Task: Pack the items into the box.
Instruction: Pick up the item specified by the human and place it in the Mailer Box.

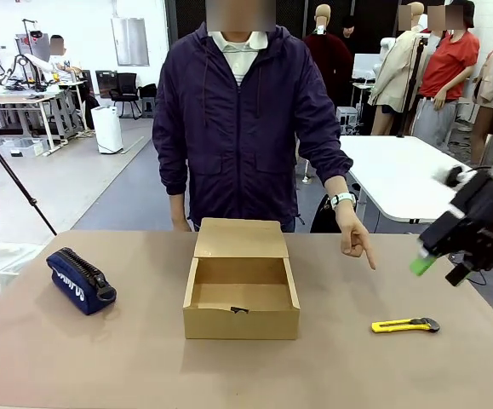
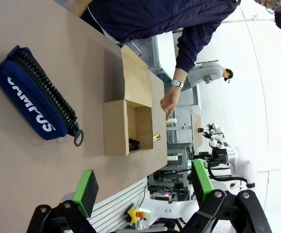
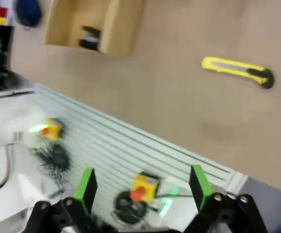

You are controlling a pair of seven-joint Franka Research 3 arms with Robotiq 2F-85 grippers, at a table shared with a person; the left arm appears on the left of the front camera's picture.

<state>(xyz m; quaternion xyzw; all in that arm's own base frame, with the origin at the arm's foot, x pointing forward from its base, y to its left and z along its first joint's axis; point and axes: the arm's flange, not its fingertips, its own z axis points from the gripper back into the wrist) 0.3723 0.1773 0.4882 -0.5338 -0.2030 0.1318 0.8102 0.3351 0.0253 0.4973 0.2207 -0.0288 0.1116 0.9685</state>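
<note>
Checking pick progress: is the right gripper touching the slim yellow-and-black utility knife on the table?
Apart. The front view shows the right gripper hovering in the air, a plain gap separating it from the yellow-and-black utility knife.

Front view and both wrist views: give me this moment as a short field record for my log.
box: open, flap up at the back
black gadget: inside the box
utility knife: on the table, right of the box
pouch: on the table, left of the box
person's hand: pointing down at the table
left gripper: open, empty
right gripper: open, empty, above the table
</note>
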